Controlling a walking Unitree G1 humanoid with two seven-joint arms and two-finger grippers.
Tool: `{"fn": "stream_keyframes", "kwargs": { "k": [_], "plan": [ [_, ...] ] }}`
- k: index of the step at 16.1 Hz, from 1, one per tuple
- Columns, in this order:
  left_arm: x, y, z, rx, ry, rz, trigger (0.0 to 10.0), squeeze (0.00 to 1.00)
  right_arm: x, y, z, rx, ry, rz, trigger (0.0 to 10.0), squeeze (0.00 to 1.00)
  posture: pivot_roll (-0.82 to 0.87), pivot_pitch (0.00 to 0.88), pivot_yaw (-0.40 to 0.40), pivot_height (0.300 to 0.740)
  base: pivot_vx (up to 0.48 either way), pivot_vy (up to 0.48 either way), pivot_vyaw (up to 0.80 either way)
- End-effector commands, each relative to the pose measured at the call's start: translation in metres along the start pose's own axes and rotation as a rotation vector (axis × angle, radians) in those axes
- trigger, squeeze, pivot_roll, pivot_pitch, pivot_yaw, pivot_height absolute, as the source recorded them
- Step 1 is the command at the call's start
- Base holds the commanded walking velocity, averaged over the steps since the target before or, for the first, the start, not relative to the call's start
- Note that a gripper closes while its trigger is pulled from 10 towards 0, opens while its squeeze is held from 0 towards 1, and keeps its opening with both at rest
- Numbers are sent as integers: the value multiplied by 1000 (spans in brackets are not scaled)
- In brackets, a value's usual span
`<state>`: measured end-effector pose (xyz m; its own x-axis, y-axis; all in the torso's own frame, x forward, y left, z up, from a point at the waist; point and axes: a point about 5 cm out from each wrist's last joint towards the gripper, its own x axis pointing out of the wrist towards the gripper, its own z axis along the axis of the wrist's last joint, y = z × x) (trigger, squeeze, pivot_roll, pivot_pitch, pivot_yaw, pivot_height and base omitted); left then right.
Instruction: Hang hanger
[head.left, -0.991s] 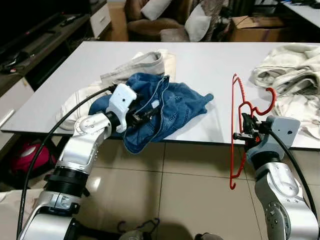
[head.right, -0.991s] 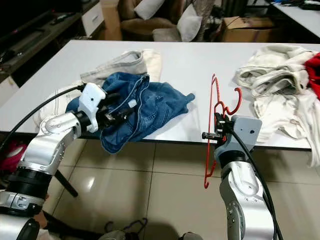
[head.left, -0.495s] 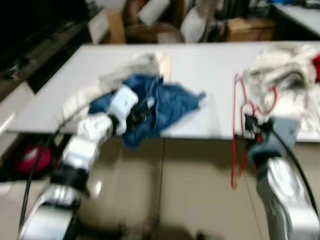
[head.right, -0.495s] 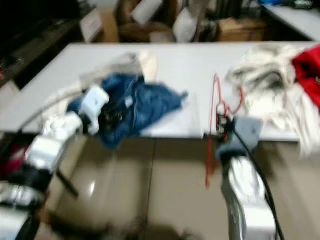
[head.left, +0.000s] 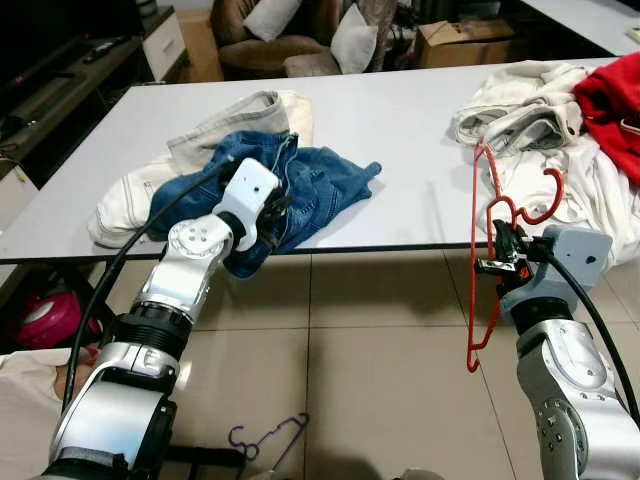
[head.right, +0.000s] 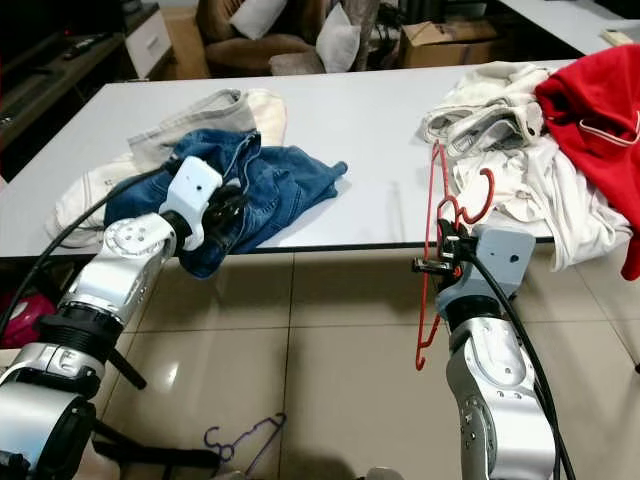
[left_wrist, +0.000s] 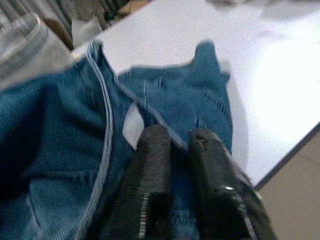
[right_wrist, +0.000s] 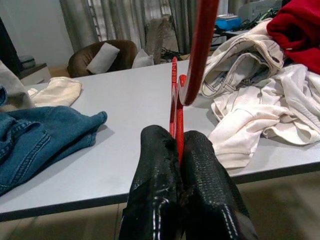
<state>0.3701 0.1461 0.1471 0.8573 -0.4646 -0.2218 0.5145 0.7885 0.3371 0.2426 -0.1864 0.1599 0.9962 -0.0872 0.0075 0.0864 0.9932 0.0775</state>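
One red hanger, one blue jeans

My head camera now sits further right and sharp again after the blur. A red garment comes into sight on the table's right end; a dark hanger appears on the floor.
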Motion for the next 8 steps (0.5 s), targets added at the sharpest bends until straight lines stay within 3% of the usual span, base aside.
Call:
{"fn": "stream_keyframes", "kwargs": {
  "k": [1,2,3,4,5,6,7,8],
  "plan": [
    [1,8,4,55,15,40,0,0,1,2,3,5,-12,13,10000,0,-171,0,90,740,0,0,0],
    [2,13,3,94,24,78,0,0,1,0,4,3,-15,12,10000,0,-172,0,90,740,0,0,0],
    [3,13,8,79,-29,86,0,0,1,0,5,3,-19,13,10000,0,-175,0,92,740,0,0,0],
    [3,9,17,21,-126,63,3176,0,1,0,5,4,-23,15,10000,0,-177,0,93,740,0,0,0],
    [1,6,26,-43,-221,44,10000,0,1,0,6,6,-27,18,10000,0,-177,0,92,740,0,0,0],
    [-4,5,33,-105,-326,33,10000,471,1,1,6,9,-30,22,10000,0,-176,0,91,740,0,0,0],
    [-8,9,36,-105,-372,58,10000,1000,1,1,6,11,-30,25,10000,0,-173,0,87,740,0,0,0],
    [-9,13,34,-85,-363,88,10000,1000,1,2,6,13,-30,27,10000,0,-170,0,83,740,0,0,0]
  ]
}}
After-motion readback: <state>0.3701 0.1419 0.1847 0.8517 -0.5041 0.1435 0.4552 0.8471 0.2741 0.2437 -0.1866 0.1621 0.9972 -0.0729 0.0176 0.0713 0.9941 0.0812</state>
